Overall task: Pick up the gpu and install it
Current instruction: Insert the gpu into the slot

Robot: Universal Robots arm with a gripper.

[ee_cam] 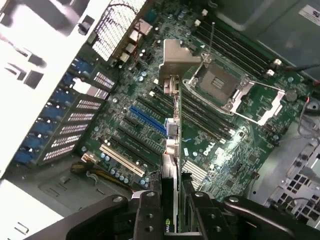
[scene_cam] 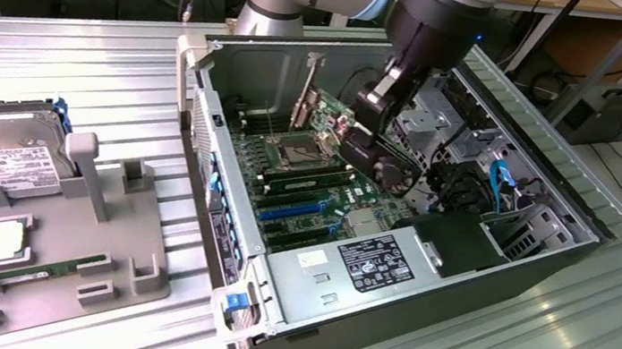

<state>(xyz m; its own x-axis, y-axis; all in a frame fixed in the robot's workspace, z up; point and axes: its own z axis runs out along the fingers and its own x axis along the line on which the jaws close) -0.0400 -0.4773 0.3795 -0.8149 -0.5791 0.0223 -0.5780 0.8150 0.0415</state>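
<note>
gripper [ee_cam: 171, 212] is clenched on the gpu [ee_cam: 173, 150], one dark finger [ee_cam: 149, 215] on each side of the card. from the wrist the gpu is seen edge-on, so neither face can be read, apart from a small logo between the fingers. its silver bracket [ee_cam: 177, 57] is at the far end. in the exterior view the gripper [scene_cam: 361, 136] reaches down into the open computer case [scene_cam: 210, 139], and the gpu [scene_cam: 325, 113] stands upright over the motherboard [ee_cam: 235, 145], bracket toward the case's rear wall. its lower edge is hidden, so whether it touches a slot cannot be told. the fingertips merge with dark parts behind them in that view.

under the card run the long expansion slots, a blue slot [ee_cam: 147, 120] among them, and the open processor socket [ee_cam: 225, 85] lies just beside. the arm [scene_cam: 428, 18] covers part of the case's far side.

outside the case, on the ribbed tabletop [scene_cam: 84, 63], a grey holder [scene_cam: 75, 234] carries a hard drive [scene_cam: 6, 157] and a narrow memory stick [scene_cam: 34, 269], well apart from the gripper.
</note>
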